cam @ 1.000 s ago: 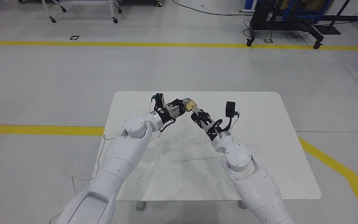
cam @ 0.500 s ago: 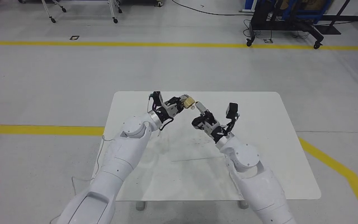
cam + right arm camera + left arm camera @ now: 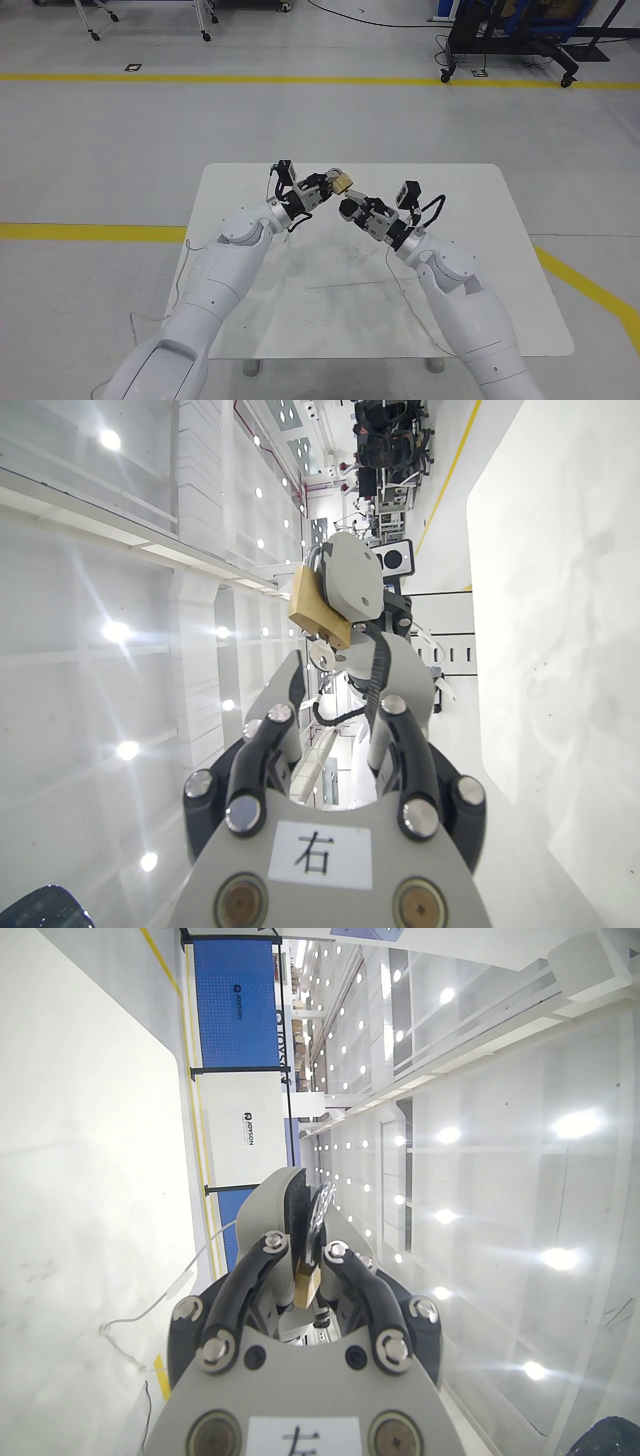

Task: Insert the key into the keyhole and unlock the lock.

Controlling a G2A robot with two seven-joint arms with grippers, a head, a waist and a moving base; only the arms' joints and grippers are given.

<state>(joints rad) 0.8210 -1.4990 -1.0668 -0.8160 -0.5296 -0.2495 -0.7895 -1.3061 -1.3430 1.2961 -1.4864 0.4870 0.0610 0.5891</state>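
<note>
My left gripper (image 3: 326, 186) holds a brass padlock (image 3: 341, 183) in the air above the back middle of the table. In the left wrist view the left gripper (image 3: 312, 1223) is shut on the padlock (image 3: 306, 1287) and its steel shackle. The right wrist view shows the padlock (image 3: 320, 610) with a silver key (image 3: 322, 658) sticking out of its underside. My right gripper (image 3: 337, 655) is open, and the key's head sits between its spread fingers (image 3: 290, 685), closer to one. In the top view the right gripper (image 3: 349, 208) lies just in front of the lock.
The white table (image 3: 450, 300) has bare, lightly scuffed surface under and in front of both arms. A thin cable (image 3: 150, 1308) runs along the left arm. Yellow floor lines and wheeled racks lie well beyond the table edges.
The right gripper shifted a little near the padlock, and its wrist has rolled over. The left gripper kept the padlock in nearly the same place.
</note>
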